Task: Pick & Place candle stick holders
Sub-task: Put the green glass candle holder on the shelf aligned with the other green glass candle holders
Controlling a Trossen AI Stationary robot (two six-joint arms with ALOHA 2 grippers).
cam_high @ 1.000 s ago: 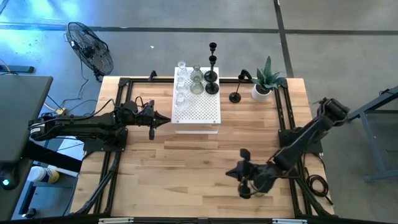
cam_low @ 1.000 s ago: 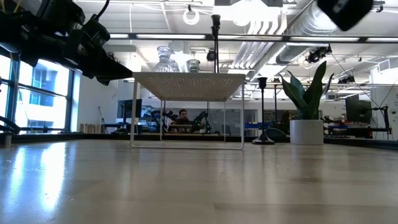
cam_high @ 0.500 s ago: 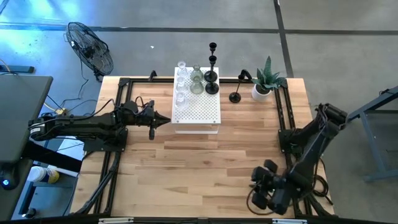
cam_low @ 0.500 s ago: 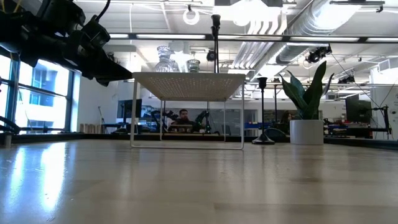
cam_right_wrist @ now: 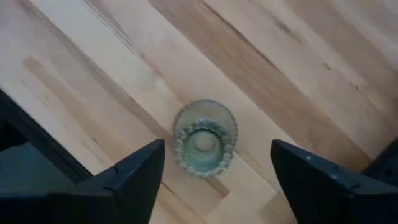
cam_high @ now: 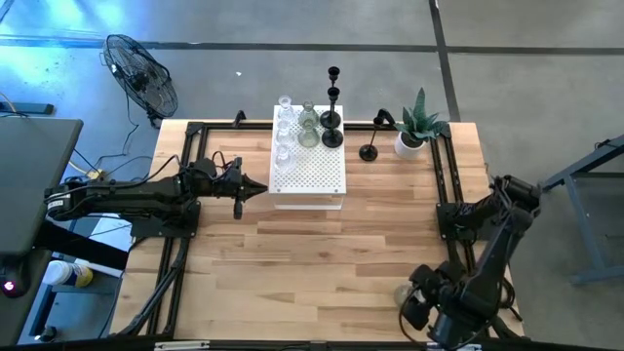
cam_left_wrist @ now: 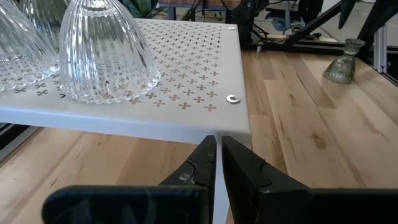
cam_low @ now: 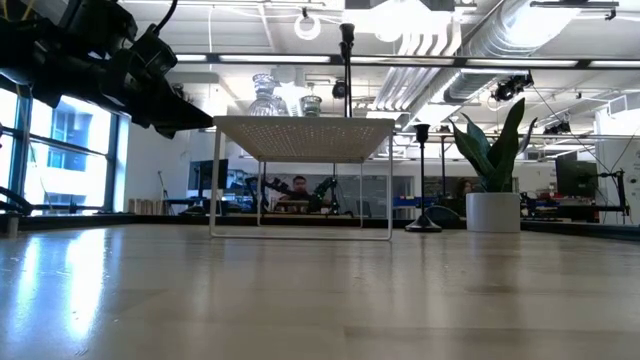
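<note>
A greenish glass candle stick holder (cam_right_wrist: pixel 204 138) stands upright on its base on the bare wood near the table's near right corner (cam_high: pixel 400 292), and also shows far off in the left wrist view (cam_left_wrist: pixel 344 62). My right gripper (cam_right_wrist: pixel 217 149) hangs open above it, pointing down, one finger on either side and clear of the glass (cam_high: pixel 414 304). Clear glass holders (cam_high: pixel 284 132), a greenish one (cam_high: pixel 308 134) and black stemmed ones (cam_high: pixel 331 125) stand on the white perforated box (cam_high: pixel 310 177). Another black holder (cam_high: pixel 369 151) stands on the table. My left gripper (cam_left_wrist: pixel 219 146) is shut, just off the box's left edge (cam_high: pixel 261 187).
A green spiky plant in a white pot (cam_high: pixel 417 129) stands at the far right, beside the black holder on the table. Black frame rails (cam_high: pixel 444 185) run along the table's sides. Bare wood lies between the box and the near edge (cam_high: pixel 292 273).
My right gripper has swung from the table's near middle toward its near right corner and has turned about. It now hangs over the greenish glass holder, which stands on the wood. My left arm has kept still.
</note>
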